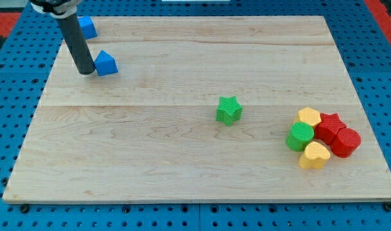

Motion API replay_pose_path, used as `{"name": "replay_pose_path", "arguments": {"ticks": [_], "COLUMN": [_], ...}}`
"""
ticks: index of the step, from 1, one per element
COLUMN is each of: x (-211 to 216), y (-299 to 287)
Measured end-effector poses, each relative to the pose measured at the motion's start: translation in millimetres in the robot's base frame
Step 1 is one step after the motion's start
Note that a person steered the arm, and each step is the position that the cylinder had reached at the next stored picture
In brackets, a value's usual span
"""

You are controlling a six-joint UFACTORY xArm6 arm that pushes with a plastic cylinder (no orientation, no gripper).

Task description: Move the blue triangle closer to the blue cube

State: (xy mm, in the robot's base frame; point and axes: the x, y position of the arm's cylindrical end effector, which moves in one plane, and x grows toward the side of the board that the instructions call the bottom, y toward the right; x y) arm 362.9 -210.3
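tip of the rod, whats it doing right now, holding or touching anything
No jaws on this arm, so nothing is held.
My tip sits just at the view's left of the blue triangle, apparently touching it.
The blue cube lies toward the view's top.

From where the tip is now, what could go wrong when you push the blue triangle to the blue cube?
1. My tip sits at the blue triangle's left side, not below it. A push from here would likely send it to the view's right, away from the blue cube.
2. The blue cube lies near the wooden board's top-left edge, partly behind the rod. A hard push could knock it off.
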Motion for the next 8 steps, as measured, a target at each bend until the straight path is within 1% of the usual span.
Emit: {"name": "replay_pose_path", "arguments": {"ticks": [1, 2, 3, 4, 5, 6, 7, 8], "x": [17, 27, 34, 7, 7, 4, -10, -26], "y": [0, 21, 28, 21, 21, 36, 46, 32]}}
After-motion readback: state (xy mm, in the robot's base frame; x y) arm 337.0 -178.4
